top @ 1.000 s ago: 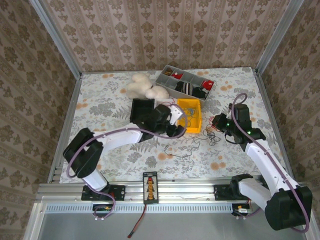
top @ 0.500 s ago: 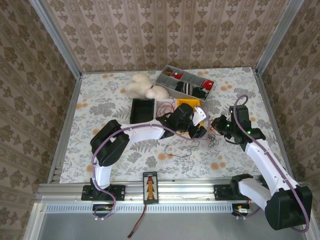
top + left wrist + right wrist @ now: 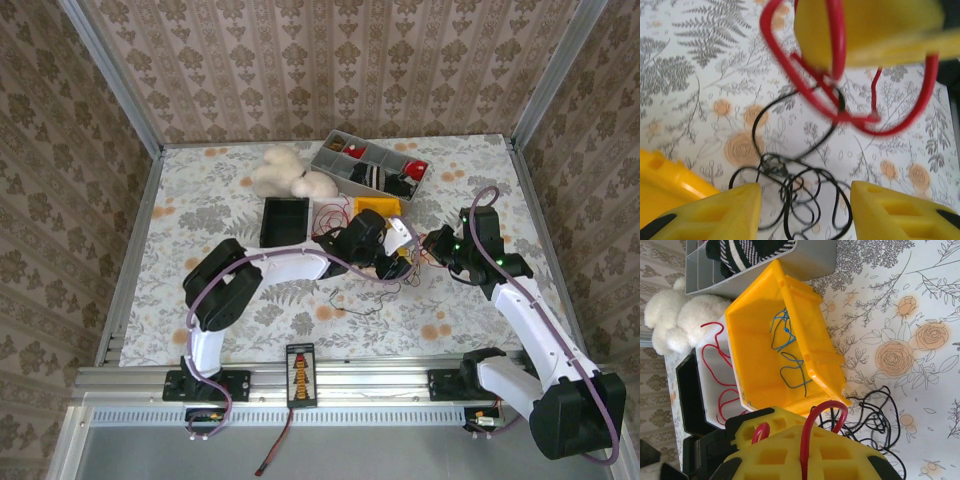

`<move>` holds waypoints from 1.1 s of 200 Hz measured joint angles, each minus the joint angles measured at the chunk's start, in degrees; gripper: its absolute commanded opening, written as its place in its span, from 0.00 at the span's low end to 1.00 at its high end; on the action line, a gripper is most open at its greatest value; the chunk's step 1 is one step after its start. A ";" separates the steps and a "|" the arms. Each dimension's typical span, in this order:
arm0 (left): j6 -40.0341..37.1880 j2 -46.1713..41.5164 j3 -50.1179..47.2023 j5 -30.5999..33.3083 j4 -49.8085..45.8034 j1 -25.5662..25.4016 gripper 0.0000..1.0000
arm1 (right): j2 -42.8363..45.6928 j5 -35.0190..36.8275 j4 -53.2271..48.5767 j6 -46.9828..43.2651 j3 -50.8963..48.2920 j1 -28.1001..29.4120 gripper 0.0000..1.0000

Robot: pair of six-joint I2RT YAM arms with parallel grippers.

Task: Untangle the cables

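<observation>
Where the pictures fall short: from overhead the left arm (image 3: 300,265) lies across the near half of the yellow bin (image 3: 378,206). The left wrist view is blurred up close, and the yellow shape (image 3: 865,30) at its top edge is cut off, so it cannot be told for sure what it belongs to.
Left tool (image 3: 804,190): fingers spread and clamping nothing, low over the black cable (image 3: 795,195).
Right tool (image 3: 790,440): pressed together, pinching the red cable (image 3: 812,425), which arches up out of its fingers.
Black cable: a loose tangle lying on the surface (image 3: 200,215), between the left tool's two fingers in its wrist view.
Blue cable (image 3: 785,340): lying inside the yellow bin.
More red strand: coiled in the white tray (image 3: 707,347) touching the bin. It cannot be told whether it is the same cable.
Surface: cloth printed with grey ferns and orange flowers. The black tray (image 3: 285,220), grey compartment box (image 3: 370,165) and white plush (image 3: 290,172) sit towards the far side.
Room: patterned wallpaper walls (image 3: 300,60) on three sides, with a metal rail (image 3: 300,378) along the near edge.
Since a second ago: the left arm has swung right from the bin's left side, so its tool now sits close to the right tool. The bin was then mostly in sight. The right tool has stayed closed, nearly in place.
</observation>
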State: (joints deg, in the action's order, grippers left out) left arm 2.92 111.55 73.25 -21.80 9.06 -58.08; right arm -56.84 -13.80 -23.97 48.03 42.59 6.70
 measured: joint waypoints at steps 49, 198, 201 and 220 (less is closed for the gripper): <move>-0.22 -0.50 1.42 -0.96 -0.44 0.33 0.50 | -1.31 -0.22 0.20 0.44 0.22 0.00 0.03; 0.90 4.00 3.85 -1.68 3.02 0.33 0.00 | -1.42 -0.26 -1.40 0.57 2.47 -0.11 0.04; 0.96 3.56 3.10 -1.46 3.28 0.39 0.00 | -1.42 -0.11 -1.60 0.57 2.47 -0.13 0.03; 1.92 -0.81 -2.69 -0.61 4.66 1.16 0.00 | -1.42 1.75 -3.41 0.57 2.54 -0.26 0.03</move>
State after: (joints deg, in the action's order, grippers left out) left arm 4.84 110.74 70.57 -22.41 13.72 -56.93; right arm -58.26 -12.05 -27.38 48.60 45.12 6.44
